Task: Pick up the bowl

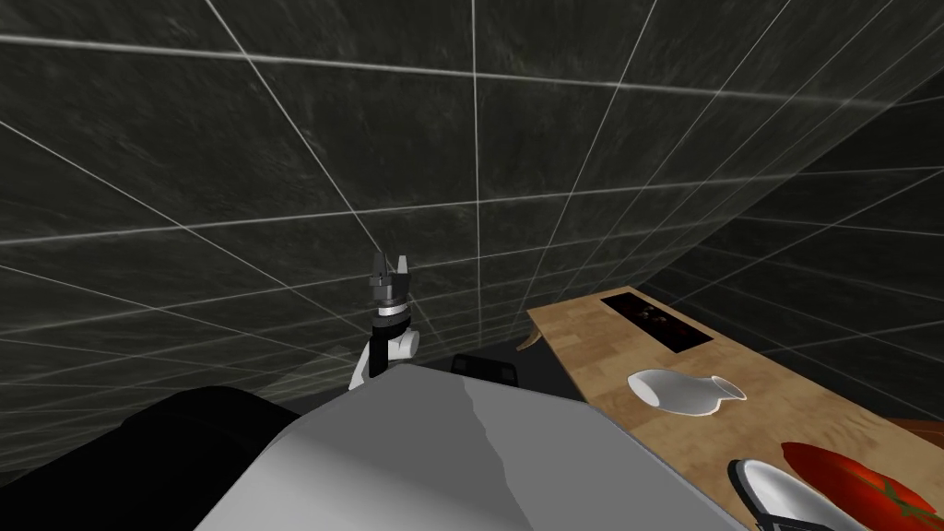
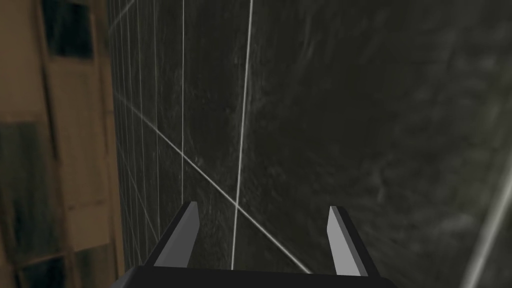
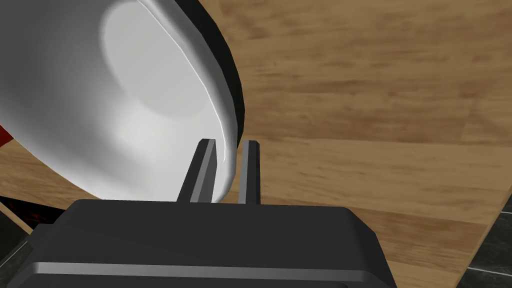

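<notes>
Up on the left side, the left gripper is held high in front of a dark tiled wall. Its 2 fingers stand wide apart with nothing between them. Next, going right, comes the wooden table. At its far end is a dark flat tray, then a white jug lying on its side. Nearer to me and further right is the bowl, white with a dark edge, close to the table's near side. Just beside it is a red thing that looks like a tomato. The right gripper has its 2 fingers pinched on the bowl's rim, 1 inside and 1 outside. I cannot tell if the bowl sits on the table or is lifted a bit. I think the bowl is hard and stiff, so it will not bend, but it looks smooth and slippery and could break if it falls. It does not look heavy, yet holding it by 1 edge may make it tip. The rim is a good place to hold, with a firm pinch and a slow lift.
</notes>
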